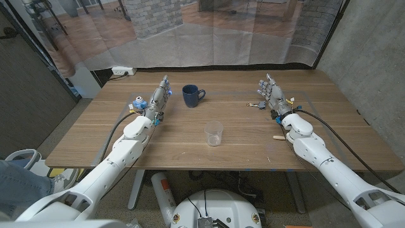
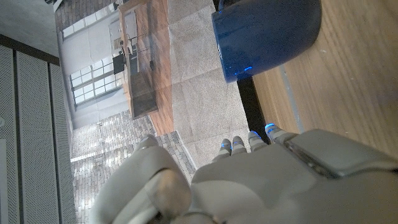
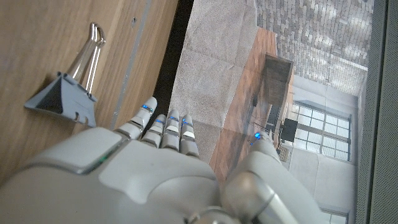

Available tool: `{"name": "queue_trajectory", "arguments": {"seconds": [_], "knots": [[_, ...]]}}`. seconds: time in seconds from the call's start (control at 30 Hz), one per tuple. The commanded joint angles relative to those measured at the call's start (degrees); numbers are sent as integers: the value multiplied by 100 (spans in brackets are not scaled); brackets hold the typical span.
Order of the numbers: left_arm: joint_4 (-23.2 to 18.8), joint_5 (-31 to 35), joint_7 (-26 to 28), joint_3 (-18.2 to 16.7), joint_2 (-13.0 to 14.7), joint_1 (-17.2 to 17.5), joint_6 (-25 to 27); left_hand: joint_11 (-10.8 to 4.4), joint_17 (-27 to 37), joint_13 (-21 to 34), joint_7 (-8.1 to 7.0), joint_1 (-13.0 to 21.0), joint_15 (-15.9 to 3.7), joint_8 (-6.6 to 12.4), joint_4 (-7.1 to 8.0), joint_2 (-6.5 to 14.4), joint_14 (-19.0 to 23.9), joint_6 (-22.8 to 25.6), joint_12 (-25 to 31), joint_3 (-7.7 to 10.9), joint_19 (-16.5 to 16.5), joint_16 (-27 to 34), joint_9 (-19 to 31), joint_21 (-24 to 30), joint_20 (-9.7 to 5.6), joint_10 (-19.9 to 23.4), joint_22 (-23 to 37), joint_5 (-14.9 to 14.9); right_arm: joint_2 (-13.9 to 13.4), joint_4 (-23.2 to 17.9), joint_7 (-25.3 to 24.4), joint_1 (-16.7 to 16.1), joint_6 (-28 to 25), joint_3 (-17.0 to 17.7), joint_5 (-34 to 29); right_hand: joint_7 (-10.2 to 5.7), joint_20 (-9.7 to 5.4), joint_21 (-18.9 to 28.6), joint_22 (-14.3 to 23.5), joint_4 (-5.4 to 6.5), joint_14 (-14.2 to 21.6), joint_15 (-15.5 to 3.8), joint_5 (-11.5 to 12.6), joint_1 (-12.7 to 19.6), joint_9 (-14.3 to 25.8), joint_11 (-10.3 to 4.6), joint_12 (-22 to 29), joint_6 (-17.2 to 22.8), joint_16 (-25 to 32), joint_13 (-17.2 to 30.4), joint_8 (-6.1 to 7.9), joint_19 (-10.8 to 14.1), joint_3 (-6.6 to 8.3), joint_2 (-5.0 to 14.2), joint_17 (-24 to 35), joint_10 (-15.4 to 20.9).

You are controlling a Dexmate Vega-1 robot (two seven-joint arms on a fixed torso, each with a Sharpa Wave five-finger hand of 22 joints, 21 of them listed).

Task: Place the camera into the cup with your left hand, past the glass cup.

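A small blue and white camera (image 1: pixel 137 100) lies on the wooden table (image 1: pixel 234 149), just outside my left hand (image 1: pixel 159 99). That hand stands with its fingers stretched toward the far edge and holds nothing; in the left wrist view my left hand (image 2: pixel 261 180) points past the dark blue mug (image 2: pixel 267 34). The mug (image 1: pixel 192 95) stands to the inner side of the hand, handle turned away from it. A clear glass cup (image 1: pixel 214 133) stands nearer the front, mid-table. My right hand (image 1: pixel 272 94) is open at the far right, fingers spread.
A black binder clip (image 1: pixel 256 105) lies beside my right hand, and the clip (image 3: pixel 68 93) is close to its fingers in the right wrist view. A small wooden peg (image 1: pixel 278 136) lies by my right forearm. A person's knee in jeans (image 1: pixel 19 178) shows off the table's left corner.
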Motion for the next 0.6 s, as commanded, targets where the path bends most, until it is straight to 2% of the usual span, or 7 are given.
{"name": "queue_trajectory", "arguments": {"seconds": [0.03, 0.13, 0.27, 0.6], "knots": [[-66, 1915, -1171, -2018, -1711, 158, 664, 3, 15, 27, 31, 56, 13, 38, -5, -6, -489, -708, 35, 22, -535, 24, 31, 46, -213, -548, 27, 35, 1213, -153, 826, -261, -602, 1434, -1335, 5, -257, 4, 13, 7, 54, 12, 46, 29, 21, -8, 38, 31, 33, 29, 25, 46, 23, -21, 27, 45], [34, 2280, -1463, -2388, -2071, 76, 651, 4, 15, 27, 26, 59, 7, 56, -8, -9, -440, -644, 50, 12, -518, 38, 31, 50, -190, -495, 27, 43, 1549, -162, 1025, -294, -660, 1709, -1557, 2, -250, -7, 14, 8, 56, 10, 54, 24, 21, -7, 36, 17, 33, 29, 21, 41, 17, -25, 27, 37], [17, 2743, -1714, -2760, -2422, 5, 695, 24, 14, 26, 44, 67, 16, 81, -15, -10, -354, -538, 82, -5, -449, 59, 31, 70, -180, -379, 27, 59, 1835, -167, 1236, -275, -678, 1968, -1906, -7, -250, -20, 15, 8, 53, 10, 65, 21, 21, -15, 35, -8, 32, 30, 12, 39, 11, -29, 26, 31], [-410, 3546, -2113, -3328, -2980, 6, 971, 32, 13, 25, 40, 83, 21, 106, -24, -3, -305, -418, 92, -19, -407, 59, 31, 76, -163, -301, 27, 79, 2255, -136, 1602, -202, -711, 2449, -2428, -16, -234, -56, 16, 3, 46, 17, 95, 26, 22, -16, 34, -19, 28, 31, 14, 31, 3, -28, 23, 19]]}}
